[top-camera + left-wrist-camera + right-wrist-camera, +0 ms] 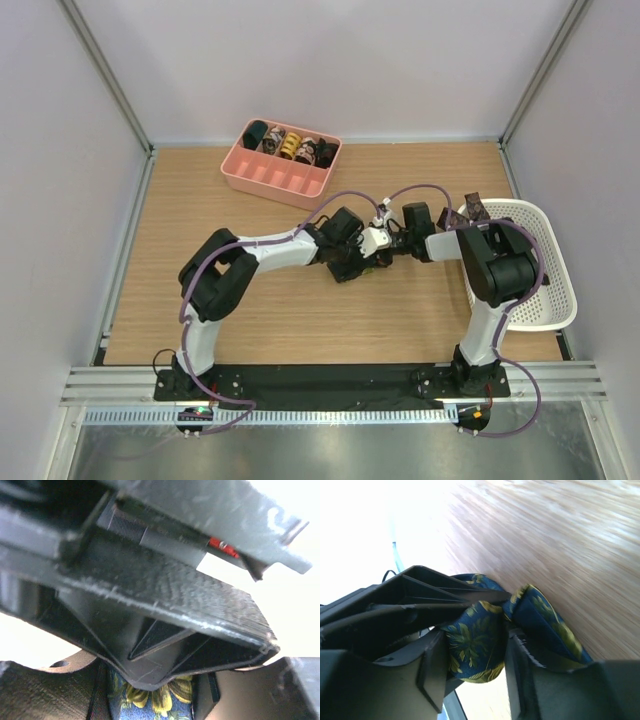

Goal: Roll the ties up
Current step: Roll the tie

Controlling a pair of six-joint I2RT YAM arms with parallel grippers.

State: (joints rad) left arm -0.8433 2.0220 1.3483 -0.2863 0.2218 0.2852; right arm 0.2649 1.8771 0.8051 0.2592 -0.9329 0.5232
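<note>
Right gripper [475, 652] narrowly parted, clamped on navy tie [540, 622]

My overhead view was evenly lit and sharp. Both wrist views blew out white in places; the tabletop [560, 535] blurred behind the crisp tie [480, 645].

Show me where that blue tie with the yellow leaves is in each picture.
Top external: blue tie, a greenish sliver just right of centre.
Left wrist: bottom centre.
Right wrist: centre, bunched.
Shared landmark: the black fingers flanking it.
</note>
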